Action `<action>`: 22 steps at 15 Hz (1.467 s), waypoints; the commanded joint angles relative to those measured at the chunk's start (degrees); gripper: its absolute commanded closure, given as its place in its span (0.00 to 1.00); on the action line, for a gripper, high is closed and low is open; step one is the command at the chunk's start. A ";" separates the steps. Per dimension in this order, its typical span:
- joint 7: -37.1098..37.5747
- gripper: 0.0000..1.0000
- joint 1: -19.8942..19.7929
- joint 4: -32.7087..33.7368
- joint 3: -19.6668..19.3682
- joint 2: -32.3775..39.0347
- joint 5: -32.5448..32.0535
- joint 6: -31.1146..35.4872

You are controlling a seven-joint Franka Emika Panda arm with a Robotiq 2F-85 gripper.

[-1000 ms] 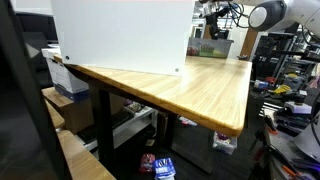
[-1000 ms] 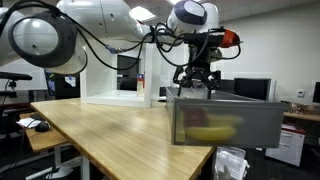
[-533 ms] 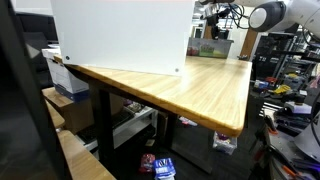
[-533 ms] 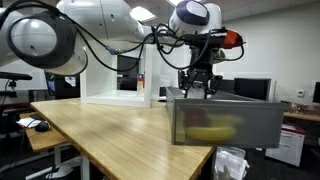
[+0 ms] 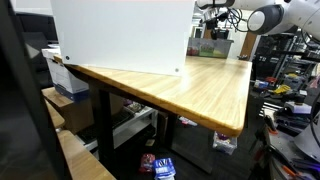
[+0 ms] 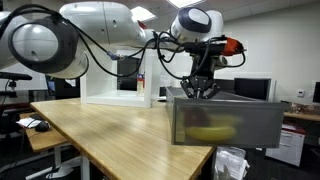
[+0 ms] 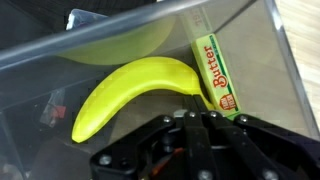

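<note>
Yellow banana (image 7: 140,95) lies in the clear bin (image 6: 250,112) on the bench (image 6: 110,130), beside a butter box (image 7: 213,72); the walls contain both. The fingers (image 7: 198,128) hang above it at the rim, pressed shut and empty

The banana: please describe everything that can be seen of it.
The banana is plain yellow, smooth, unpeeled and curved. It lies flat on the floor of the clear plastic bin, its right end against a green-and-yellow butter box. The shut tool hangs just above it, apparently not touching. In an exterior view it shows as a yellow blur.
</note>
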 commanded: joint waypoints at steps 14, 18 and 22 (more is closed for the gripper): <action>4.75 1.00 -0.70 -1.04 0.84 -0.72 1.51 6.34; 5.82 1.00 -0.43 -1.19 1.35 -1.30 2.12 6.09; 6.59 1.00 -0.62 -1.36 2.01 -1.80 3.09 5.57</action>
